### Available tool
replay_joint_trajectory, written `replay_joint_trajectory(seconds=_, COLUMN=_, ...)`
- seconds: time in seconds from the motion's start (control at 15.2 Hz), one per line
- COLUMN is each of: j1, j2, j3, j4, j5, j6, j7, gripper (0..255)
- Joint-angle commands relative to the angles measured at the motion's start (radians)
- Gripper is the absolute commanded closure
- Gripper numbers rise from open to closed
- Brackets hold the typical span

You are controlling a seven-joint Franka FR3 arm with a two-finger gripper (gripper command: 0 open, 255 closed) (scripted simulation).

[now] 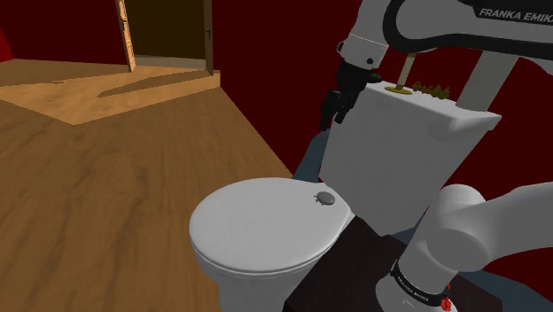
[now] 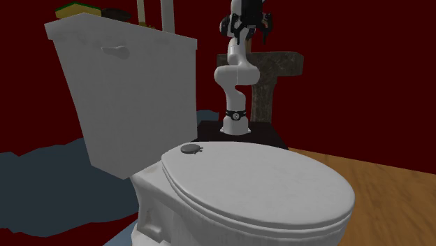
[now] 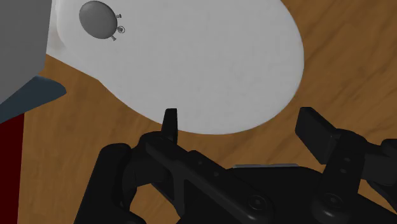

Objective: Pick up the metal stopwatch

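Note:
A small grey round stopwatch (image 1: 325,198) lies flat on the white toilet lid (image 1: 266,222), near the lid's back edge by the tank. The second exterior view has the stopwatch (image 2: 191,148) at the lid's rear too. From the wrist camera the stopwatch (image 3: 99,19) is far ahead of the fingers, on the lid (image 3: 210,63). My black gripper (image 1: 338,102) hangs high in the air beside the tank, well above the lid. It stands open (image 3: 245,127) with nothing between its fingers.
The white toilet tank (image 1: 399,155) rises right behind the stopwatch, with small items on its top (image 1: 434,89). Wooden floor (image 1: 106,195) spreads around the toilet. My dark stand (image 2: 241,133) sits beside the tank, and a stone pedestal sink (image 2: 276,73) stands behind it.

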Motion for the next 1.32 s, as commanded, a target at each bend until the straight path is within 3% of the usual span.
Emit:
replay_joint_trajectory(seconds=0.0, j1=0.0, j2=0.0, j3=0.0, j4=0.0, j5=0.0, j6=0.0, j7=0.0, gripper=0)
replay_joint_trajectory(seconds=0.66, j1=-0.02, j2=-0.018, j3=-0.16, j4=-0.281, j5=-0.09, j6=0.228, j7=-0.248, gripper=0)
replay_joint_trajectory(seconds=1.25, j1=-0.061, j2=0.127, j3=-0.335, j4=-0.425, j5=-0.192, j6=0.489, j7=-0.484, gripper=0)
